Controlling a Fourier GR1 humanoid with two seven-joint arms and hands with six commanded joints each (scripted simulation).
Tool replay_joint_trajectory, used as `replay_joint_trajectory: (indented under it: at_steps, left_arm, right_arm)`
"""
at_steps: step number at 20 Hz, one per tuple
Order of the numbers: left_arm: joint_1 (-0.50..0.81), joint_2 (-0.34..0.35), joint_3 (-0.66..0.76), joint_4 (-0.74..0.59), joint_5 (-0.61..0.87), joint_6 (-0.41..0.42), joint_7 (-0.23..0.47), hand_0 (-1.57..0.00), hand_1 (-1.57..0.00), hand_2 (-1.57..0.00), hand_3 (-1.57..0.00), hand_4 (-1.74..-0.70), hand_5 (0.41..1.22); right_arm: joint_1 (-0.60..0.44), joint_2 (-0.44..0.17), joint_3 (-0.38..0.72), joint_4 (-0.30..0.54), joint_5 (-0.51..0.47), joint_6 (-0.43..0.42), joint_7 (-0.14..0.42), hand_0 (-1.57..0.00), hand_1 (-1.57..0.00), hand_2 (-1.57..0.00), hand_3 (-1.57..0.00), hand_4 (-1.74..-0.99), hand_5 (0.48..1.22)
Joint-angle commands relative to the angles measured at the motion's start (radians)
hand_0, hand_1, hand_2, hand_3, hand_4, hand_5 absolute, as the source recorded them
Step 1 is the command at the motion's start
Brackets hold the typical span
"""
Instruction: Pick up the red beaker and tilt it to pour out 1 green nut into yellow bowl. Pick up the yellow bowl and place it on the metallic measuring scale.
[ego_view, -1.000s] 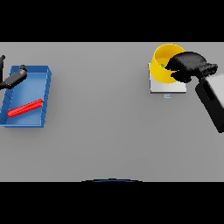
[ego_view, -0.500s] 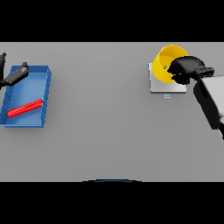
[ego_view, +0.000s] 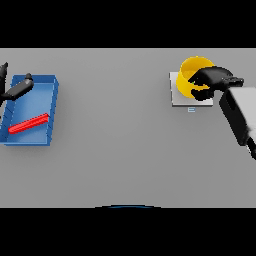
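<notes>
Over on the scale (ego_view: 191, 96), my right hand (ego_view: 210, 82) grips the yellow bowl (ego_view: 192, 75); placing step nearly done, next I'd just let go.

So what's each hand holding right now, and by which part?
The right hand grips the round yellow bowl by its right rim. The left hand holds nothing.

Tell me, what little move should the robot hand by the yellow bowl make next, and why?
Probably it should uncurl its fingers and let go. The yellow bowl already sits over the metallic scale, while the right robot hand is curled on its rim, so releasing seems all that remains. The red beaker lies in the blue tray near the left robot hand.
</notes>
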Motion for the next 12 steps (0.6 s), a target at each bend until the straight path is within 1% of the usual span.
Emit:
replay_joint_trajectory:
  at_steps: [1,3,5,6,8,10,12]
  left_arm:
    - [-0.017,-0.012,-0.007,0.01,-0.01,-0.001,0.008,0.0,0.0,0.0,0.0,-0.81,0.742]
    - [-0.022,-0.011,-0.01,0.015,-0.014,-0.007,0.009,0.0,0.0,0.0,0.0,-0.81,0.738]
    - [-0.025,-0.015,0.004,0.04,-0.005,-0.009,-0.008,0.0,0.0,0.0,0.0,-0.81,0.739]
    - [-0.019,-0.025,-0.003,0.042,-0.007,-0.006,-0.009,0.0,0.0,0.0,0.0,-0.81,0.737]
    - [-0.023,-0.02,-0.002,0.034,-0.009,-0.003,-0.003,0.0,0.0,0.0,0.0,-0.81,0.736]
    - [-0.028,-0.026,-0.001,0.039,-0.008,-0.001,0.0,0.0,0.0,0.0,0.0,-0.82,0.733]
    - [-0.016,-0.024,0.002,0.032,-0.005,0.006,-0.011,0.0,0.0,0.0,0.0,-0.82,0.734]
  right_arm:
    - [0.003,0.005,0.001,-0.005,-0.003,0.007,0.008,-0.62,-0.55,-0.69,-0.67,-1.444,0.887]
    - [-0.01,0.0,0.001,0.011,0.001,0.013,-0.011,-0.4,-0.35,-0.52,-0.6,-1.41,0.821]
    - [-0.01,0.007,0.01,0.04,0.009,0.007,-0.04,-0.25,-0.23,-0.39,-0.54,-1.385,0.78]
    - [-0.018,-0.001,0.011,0.042,0.013,0.013,-0.05,-0.2,-0.18,-0.34,-0.51,-1.372,0.766]
    - [-0.025,0.008,0.022,0.058,0.024,0.009,-0.071,-0.13,-0.12,-0.24,-0.44,-1.346,0.746]
    - [-0.037,0.012,0.026,0.081,0.03,0.014,-0.074,-0.08,-0.07,-0.17,-0.39,-1.325,0.737]
    - [-0.044,0.018,0.03,0.091,0.036,0.018,-0.073,-0.05,-0.05,-0.12,-0.35,-1.308,0.733]
